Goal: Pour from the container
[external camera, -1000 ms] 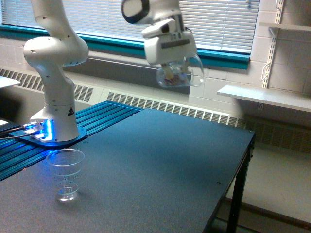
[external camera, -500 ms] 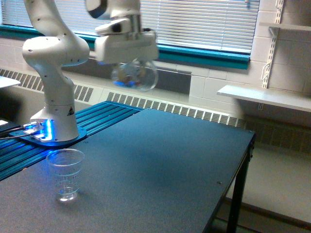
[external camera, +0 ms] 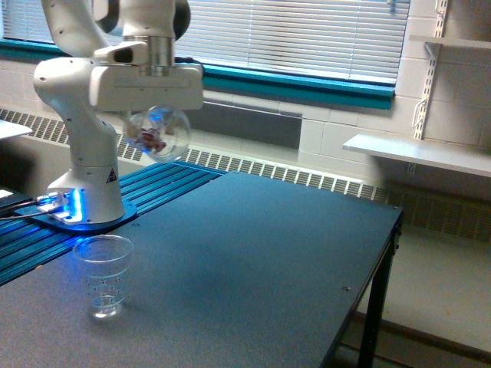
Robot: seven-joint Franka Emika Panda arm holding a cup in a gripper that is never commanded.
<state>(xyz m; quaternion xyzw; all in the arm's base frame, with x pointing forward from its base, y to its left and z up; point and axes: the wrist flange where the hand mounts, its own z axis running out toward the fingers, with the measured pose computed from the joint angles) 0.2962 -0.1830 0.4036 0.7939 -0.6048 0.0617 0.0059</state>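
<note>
1. Readable writing: none. There's a small triangular warning sticker (external camera: 110,175) on the arm's lower column, symbol too small to make out. Printed marks on the clear cup (external camera: 104,274) are visible as dots/lines only, not legible.
2. Tool (external camera: 157,123): wide white body, sits horizontal up high on the exterior view's left, above and in front of the arm base (external camera: 82,213). Fingers are hidden behind the container and the tool body, so opening width can't be read directly. It's clamped on the container, which hangs right under it.
3. Container (external camera: 158,132): small clear rounded vessel, held in the air directly below the tool, well above the counter (external camera: 253,261). Some reddish/dark bits show inside, low in the bulb; blue glow from the base shows through the top of it. Can't tell its tilt or which way the mouth faces.
4. Clear cup: taller, tapered, upright on the counter near the front on the exterior view's left. Looks empty. It's below the container and a bit further toward the exterior view's left, well apart vertically, not touching.
5. Arm base: bolted on a blue ribbed platform (external camera: 153,192) beside the counter, blue lights lit at the foot.
6. Background: window blinds (external camera: 307,34) with teal sill, white wall shelf (external camera: 418,153) on the exterior view's right, baseboard radiator grille along the wall.
</note>
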